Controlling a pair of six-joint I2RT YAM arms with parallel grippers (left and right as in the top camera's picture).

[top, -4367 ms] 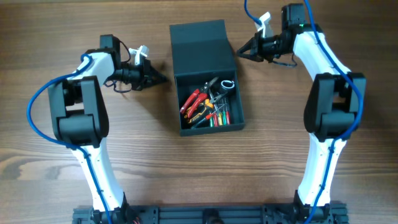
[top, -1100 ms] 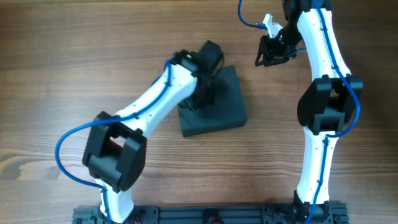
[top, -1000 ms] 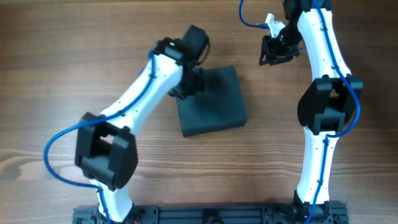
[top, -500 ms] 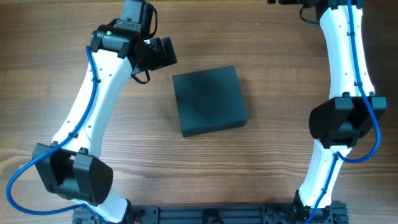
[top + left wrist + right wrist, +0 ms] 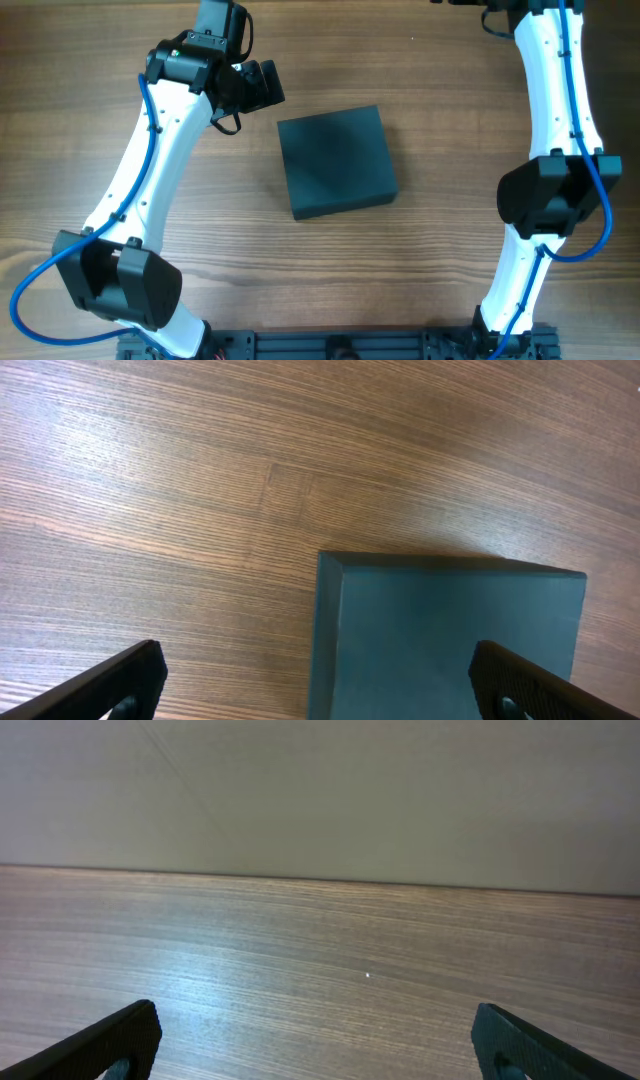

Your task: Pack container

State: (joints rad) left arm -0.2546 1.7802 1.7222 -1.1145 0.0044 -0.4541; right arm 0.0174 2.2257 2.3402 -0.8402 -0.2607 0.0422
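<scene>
Left pincer [image 5: 315,656] agape near closed container [image 5: 450,645]

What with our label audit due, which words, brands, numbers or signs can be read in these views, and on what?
None can be read in any view.
The dark teal-grey matte square container, lid shut, shows no label or print on its visible faces.
The brown wooden table carries no writing either.

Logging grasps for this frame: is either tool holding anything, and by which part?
Nothing is held: left tool and right tool stand open and empty; the container lies shut, untouched.
</scene>
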